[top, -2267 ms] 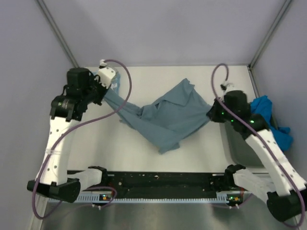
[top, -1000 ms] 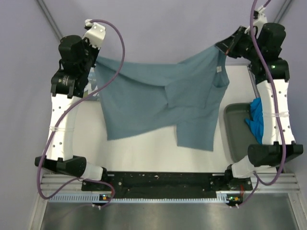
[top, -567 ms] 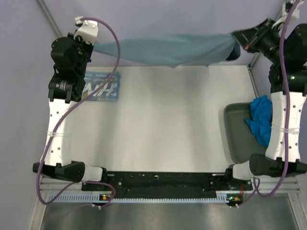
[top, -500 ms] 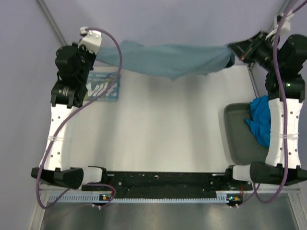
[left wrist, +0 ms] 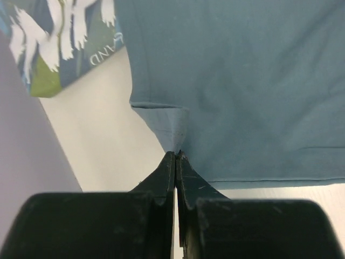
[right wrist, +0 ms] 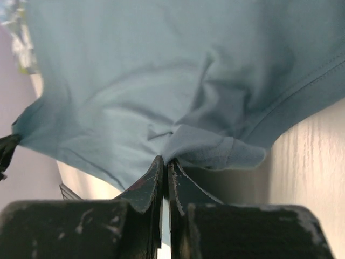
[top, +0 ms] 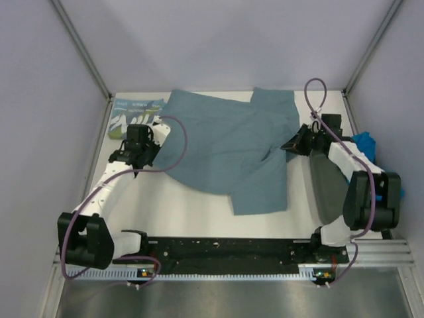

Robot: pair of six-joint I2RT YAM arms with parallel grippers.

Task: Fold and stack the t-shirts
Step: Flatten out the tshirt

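The plain slate-teal t-shirt (top: 232, 146) lies spread across the middle of the table, its near part folded over into a flap. My left gripper (top: 154, 150) is shut on the shirt's left edge, raised above the table. The left wrist view shows its tips (left wrist: 176, 154) pinching a corner of the cloth (left wrist: 242, 81). My right gripper (top: 289, 146) is shut on the right edge, and its tips (right wrist: 164, 161) hold a bunched fold of the cloth (right wrist: 161, 70). The folded teal NIH t-shirt (top: 136, 112) lies at the back left, also in the left wrist view (left wrist: 59, 43). The bright blue t-shirt (top: 368, 144) is crumpled at the right.
A dark grey-green tray (top: 326, 192) stands at the right edge under my right arm, with the bright blue t-shirt at its far end. Purple cables loop over both arms. Grey walls close in the left, back and right sides.
The slate-teal t-shirt was stretched high in the air between both grippers at the back. Both arms have come down and forward, and the shirt now lies on the table.
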